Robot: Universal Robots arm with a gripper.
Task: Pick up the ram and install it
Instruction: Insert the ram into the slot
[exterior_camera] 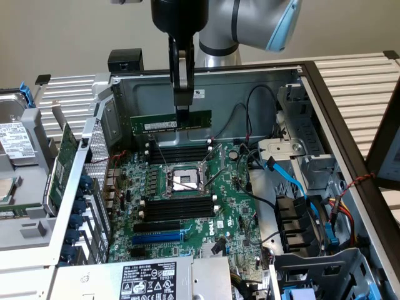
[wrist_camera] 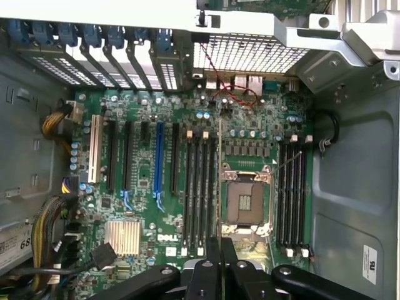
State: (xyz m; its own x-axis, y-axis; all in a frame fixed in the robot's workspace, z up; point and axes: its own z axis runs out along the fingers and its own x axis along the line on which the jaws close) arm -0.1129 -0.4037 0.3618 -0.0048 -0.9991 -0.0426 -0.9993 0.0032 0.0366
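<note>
while the ram [exterior_camera: 156,123] is gripped at its upper edge by the closed hand [exterior_camera: 182,112], it is held level and on edge above the motherboard [exterior_camera: 231,187], apart from the black memory slots [exterior_camera: 178,152] below it, near the wall of the open computer case [exterior_camera: 250,84]. in the wrist view it is seen edge-on, lined up just beside the cpu socket [wrist_camera: 245,203].
</note>
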